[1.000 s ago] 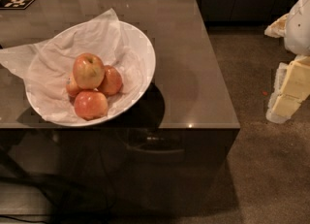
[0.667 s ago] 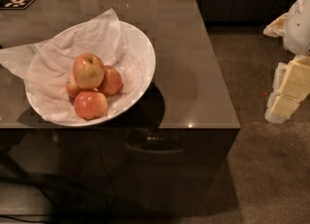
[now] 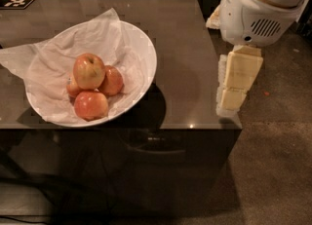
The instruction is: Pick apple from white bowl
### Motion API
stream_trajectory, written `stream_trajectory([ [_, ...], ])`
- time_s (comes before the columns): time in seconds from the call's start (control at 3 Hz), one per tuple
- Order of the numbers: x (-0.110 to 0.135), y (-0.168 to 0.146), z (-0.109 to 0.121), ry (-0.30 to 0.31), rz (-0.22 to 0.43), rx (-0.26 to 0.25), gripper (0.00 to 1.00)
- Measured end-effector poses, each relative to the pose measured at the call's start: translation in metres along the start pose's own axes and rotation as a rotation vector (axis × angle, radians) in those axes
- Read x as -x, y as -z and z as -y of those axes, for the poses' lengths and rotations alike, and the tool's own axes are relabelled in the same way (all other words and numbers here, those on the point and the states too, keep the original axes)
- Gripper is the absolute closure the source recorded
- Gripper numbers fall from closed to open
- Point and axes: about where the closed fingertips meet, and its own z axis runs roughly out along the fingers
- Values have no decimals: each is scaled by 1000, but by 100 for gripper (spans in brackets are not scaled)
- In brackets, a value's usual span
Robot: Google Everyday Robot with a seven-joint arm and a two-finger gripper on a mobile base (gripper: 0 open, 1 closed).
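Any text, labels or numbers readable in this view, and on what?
No words or numbers can be read.
Black-and-white marker tag on the table, far left corner: pattern only, no letters.
The gripper, at the table's right edge, apart from the white bowl: no label visible.
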Motion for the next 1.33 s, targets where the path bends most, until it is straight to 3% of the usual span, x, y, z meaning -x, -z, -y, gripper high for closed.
stream_trajectory([
  [0.33, 53, 5, 1, 106, 10, 0, 0],
  [1.0, 64, 7, 6, 120, 64, -25, 0],
  [1.33, 96, -5, 25, 132, 118, 4, 0],
])
